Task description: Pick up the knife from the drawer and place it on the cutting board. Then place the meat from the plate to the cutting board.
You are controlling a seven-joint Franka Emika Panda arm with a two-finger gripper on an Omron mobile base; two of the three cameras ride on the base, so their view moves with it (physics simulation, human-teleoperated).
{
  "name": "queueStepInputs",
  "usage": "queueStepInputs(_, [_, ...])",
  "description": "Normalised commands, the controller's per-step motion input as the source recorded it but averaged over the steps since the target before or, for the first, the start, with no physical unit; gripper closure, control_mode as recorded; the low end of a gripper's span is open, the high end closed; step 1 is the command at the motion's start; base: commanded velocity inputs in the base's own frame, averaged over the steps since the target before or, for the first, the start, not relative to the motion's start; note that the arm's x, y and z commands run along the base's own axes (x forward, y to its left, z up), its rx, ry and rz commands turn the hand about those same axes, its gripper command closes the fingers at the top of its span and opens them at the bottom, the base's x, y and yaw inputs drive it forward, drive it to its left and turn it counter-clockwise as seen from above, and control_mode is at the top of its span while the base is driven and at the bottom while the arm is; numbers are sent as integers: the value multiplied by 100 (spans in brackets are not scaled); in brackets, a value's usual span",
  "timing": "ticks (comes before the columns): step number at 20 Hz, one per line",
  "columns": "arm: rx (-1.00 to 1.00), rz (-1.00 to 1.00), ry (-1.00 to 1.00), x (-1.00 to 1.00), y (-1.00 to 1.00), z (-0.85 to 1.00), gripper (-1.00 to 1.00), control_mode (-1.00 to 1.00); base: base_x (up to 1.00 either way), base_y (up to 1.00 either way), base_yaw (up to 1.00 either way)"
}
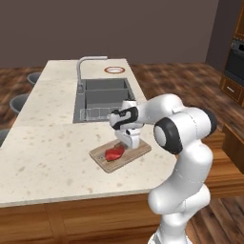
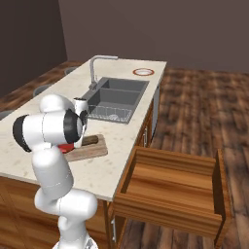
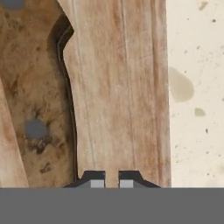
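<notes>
The cutting board (image 1: 136, 151) lies on the counter near its front edge. The red meat (image 1: 114, 153) rests on the board's left part. The knife's dark wooden handle (image 3: 35, 113) lies on the board (image 3: 118, 87) too, and it shows as a dark bar (image 2: 90, 141) beside the arm. My gripper (image 3: 112, 183) hovers low over the board, just right of the meat, slightly open with nothing between its tips. The red-rimmed plate (image 1: 114, 70) stands bare at the counter's far end. The drawer (image 2: 170, 187) is pulled open, with nothing in it.
A grey double sink (image 1: 102, 97) with a tall tap (image 1: 88, 64) lies between the board and the plate. The open drawer juts out past the counter's right edge (image 2: 131, 146). Speckled counter (image 3: 197, 87) lies right of the board.
</notes>
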Motion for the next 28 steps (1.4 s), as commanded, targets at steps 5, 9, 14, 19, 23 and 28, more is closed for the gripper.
queueStepInputs(5, [0,0,-3,20,8,-25,100,-100,0,0,0])
queueStepInputs(9, [0,-1,-3,24,0,-22,100,-100,0,0,0])
queueStepInputs(14, [0,-2,-1,6,0,-3,100,-100,0,0,0])
queueStepInputs(19, [4,-5,0,-15,-13,21,-100,-100,0,0,0])
queueStepInputs(23, [13,-9,-2,-54,-45,34,-100,-100,0,0,0])
queueStepInputs(28, [7,-10,-10,-67,-17,80,-100,-100,0,0,0])
